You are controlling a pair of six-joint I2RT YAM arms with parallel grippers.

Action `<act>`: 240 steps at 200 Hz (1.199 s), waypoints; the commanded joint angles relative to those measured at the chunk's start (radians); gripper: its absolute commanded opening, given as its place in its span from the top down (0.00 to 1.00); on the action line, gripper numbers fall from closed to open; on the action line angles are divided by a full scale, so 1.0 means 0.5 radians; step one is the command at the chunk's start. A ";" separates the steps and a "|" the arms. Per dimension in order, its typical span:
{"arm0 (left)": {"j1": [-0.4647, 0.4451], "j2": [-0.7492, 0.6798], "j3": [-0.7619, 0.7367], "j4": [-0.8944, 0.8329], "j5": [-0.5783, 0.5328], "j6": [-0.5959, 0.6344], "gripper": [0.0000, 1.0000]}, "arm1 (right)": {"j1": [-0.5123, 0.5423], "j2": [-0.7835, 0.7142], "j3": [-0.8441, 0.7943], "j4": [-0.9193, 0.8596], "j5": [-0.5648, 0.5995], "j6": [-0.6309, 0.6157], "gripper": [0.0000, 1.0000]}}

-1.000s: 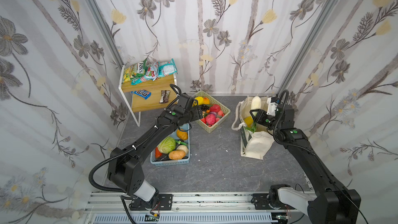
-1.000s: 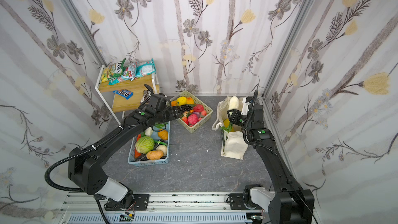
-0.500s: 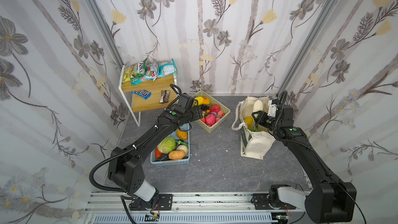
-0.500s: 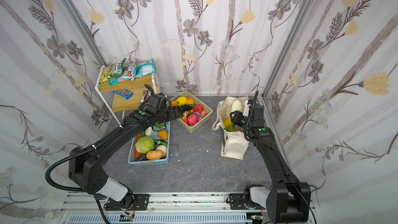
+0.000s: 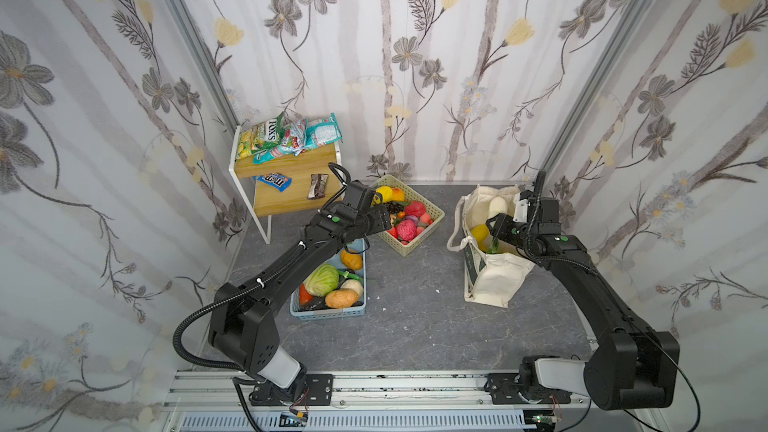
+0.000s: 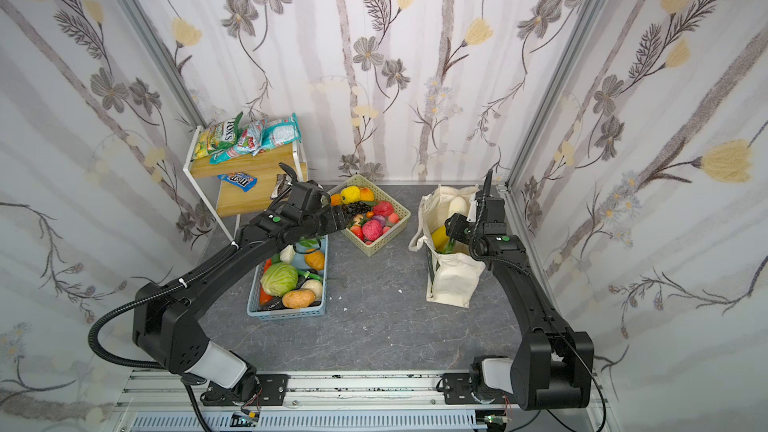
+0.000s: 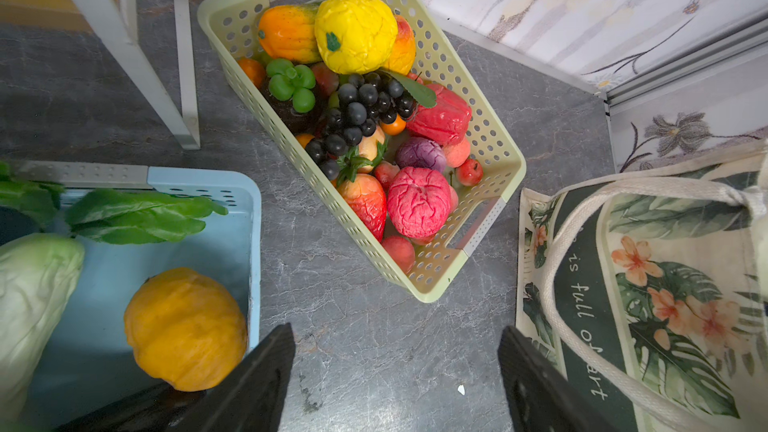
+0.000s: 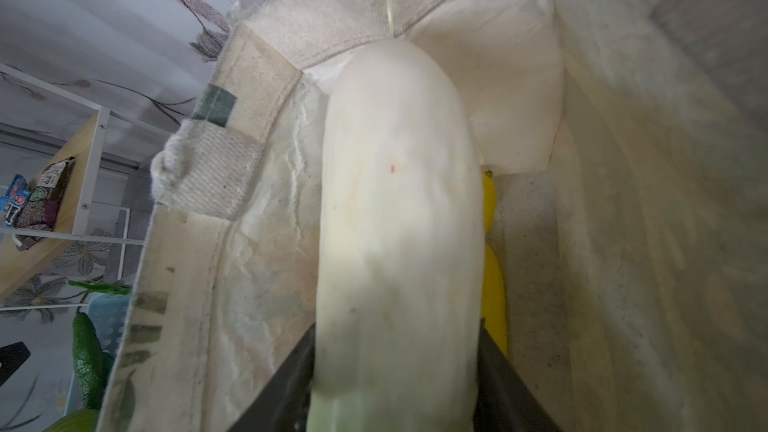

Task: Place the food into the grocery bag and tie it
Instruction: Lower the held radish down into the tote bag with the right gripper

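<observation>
The right tool (image 8: 397, 326) is down inside the grocery bag (image 5: 494, 280) at the right of the surface (image 5: 415, 326). Its jaws are pressed on both sides of a white radish (image 8: 395, 201), and a yellow fruit (image 5: 479, 233) lies beside it. The left tool (image 7: 395, 367) hangs wide open and empty between the blue basket (image 7: 245, 218) and the beige basket (image 7: 494, 135) of fruit.
</observation>
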 commanded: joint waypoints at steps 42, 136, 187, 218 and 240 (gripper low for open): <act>0.015 -0.052 -0.049 0.044 -0.053 0.015 0.20 | 0.009 0.166 0.097 -0.137 0.192 -0.138 0.48; 0.020 -0.079 -0.072 0.038 -0.070 0.011 0.20 | 0.009 0.468 0.075 0.015 0.143 -0.128 0.48; 0.020 -0.083 -0.077 0.038 -0.074 0.009 0.20 | 0.010 0.572 0.028 0.113 0.118 -0.106 0.47; 0.022 -0.082 -0.080 0.038 -0.073 0.012 0.20 | 0.011 0.618 -0.007 0.165 0.108 -0.097 0.46; 0.024 -0.082 -0.082 0.040 -0.075 0.010 0.20 | 0.009 0.643 -0.040 0.208 0.100 -0.084 0.44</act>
